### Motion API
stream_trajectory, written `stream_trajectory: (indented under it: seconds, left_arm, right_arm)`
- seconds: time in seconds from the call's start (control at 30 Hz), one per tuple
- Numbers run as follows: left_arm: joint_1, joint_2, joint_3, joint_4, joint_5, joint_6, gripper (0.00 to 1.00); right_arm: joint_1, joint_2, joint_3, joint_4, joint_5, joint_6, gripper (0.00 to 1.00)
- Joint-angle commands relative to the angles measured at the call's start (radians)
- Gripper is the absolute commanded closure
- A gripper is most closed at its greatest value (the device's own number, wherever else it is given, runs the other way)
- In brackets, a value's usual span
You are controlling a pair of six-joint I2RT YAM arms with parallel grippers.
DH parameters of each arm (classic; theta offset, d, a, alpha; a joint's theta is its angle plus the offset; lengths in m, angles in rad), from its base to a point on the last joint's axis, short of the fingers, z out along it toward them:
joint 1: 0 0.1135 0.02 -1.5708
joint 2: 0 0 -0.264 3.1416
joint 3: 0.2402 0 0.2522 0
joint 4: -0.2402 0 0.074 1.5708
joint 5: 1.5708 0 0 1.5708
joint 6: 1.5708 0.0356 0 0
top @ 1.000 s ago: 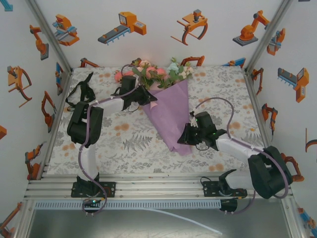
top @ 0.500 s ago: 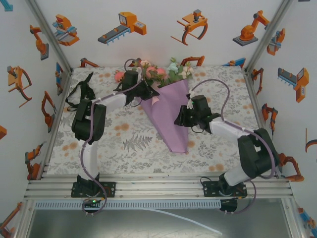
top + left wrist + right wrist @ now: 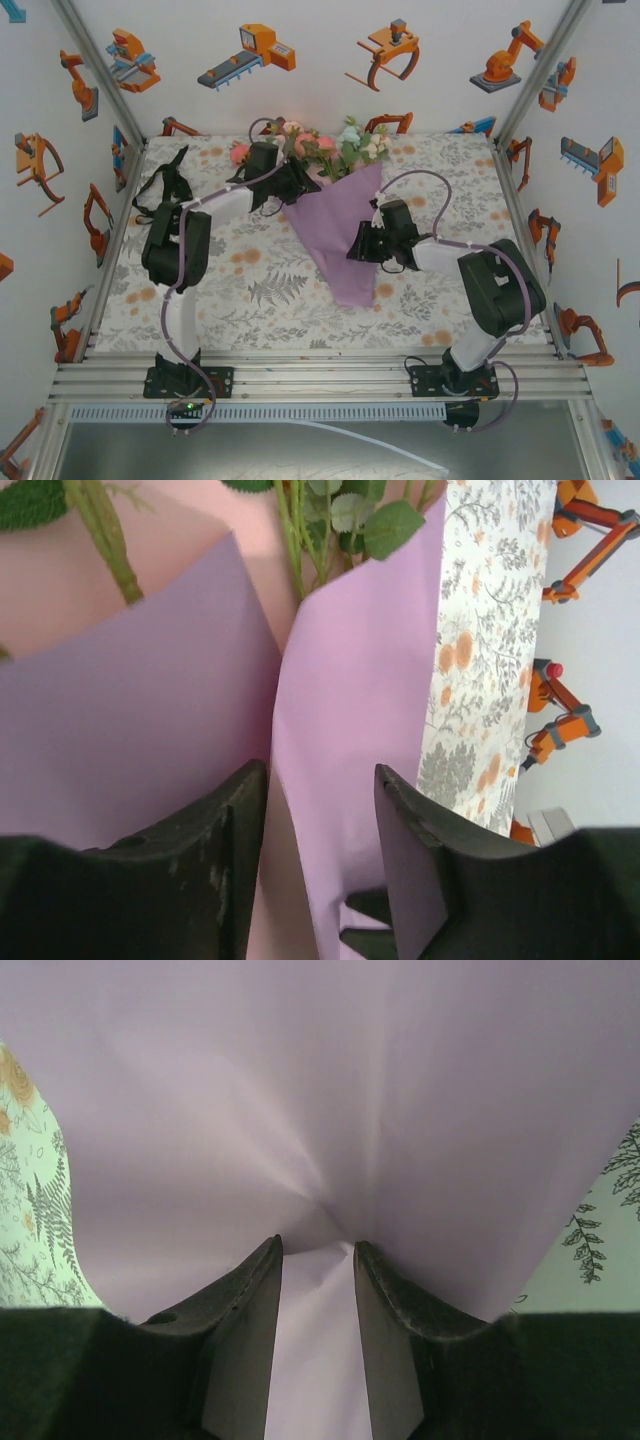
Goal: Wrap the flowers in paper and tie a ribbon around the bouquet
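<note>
Gripping: your right gripper (image 3: 318, 1245), jaws pinching puckered paper (image 3: 320, 1110) at its 3 o'clock.
Left gripper (image 3: 320, 770): jaws parted astride paper fold, 11 o'clock.

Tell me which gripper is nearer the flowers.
Left. The left gripper sits at the open top of the paper cone, beside the flowers; the right gripper pinches it lower down.

The bouquet (image 3: 340, 235) lies in the middle of the desk (image 3: 250, 290), its narrow end toward the arm bases and the flowers (image 3: 320, 148) at its far end. The left claw (image 3: 300, 185) sits at its far left edge, and the right claw (image 3: 357, 246) against its right side (nearer the bases). The ribbon (image 3: 163, 187) lies by the desk's left edge, well apart.
</note>
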Motion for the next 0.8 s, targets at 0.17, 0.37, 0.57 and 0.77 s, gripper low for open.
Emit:
stream_trajectory:
  seconds: [0.17,0.37,0.57,0.77]
  left_arm:
    - [-0.150,-0.342,-0.197,-0.187,-0.220,0.049,0.45]
    - [-0.266,-0.250,-0.206,-0.236,-0.186,0.033,0.44]
    - [-0.268,-0.146,-0.202,-0.144,-0.199,0.098,0.48]
    - [-0.254,-0.075,-0.192,-0.132,-0.241,0.120,0.59]
  right_arm:
    - [0.001,0.027,0.019,0.016,0.137,0.032,0.61]
    - [-0.002,0.058,0.046,0.037,0.139,0.046,0.61]
    - [-0.019,0.027,0.057,0.020,0.156,0.062,0.61]
    - [-0.100,-0.014,0.060,0.032,0.053,0.105,0.60]
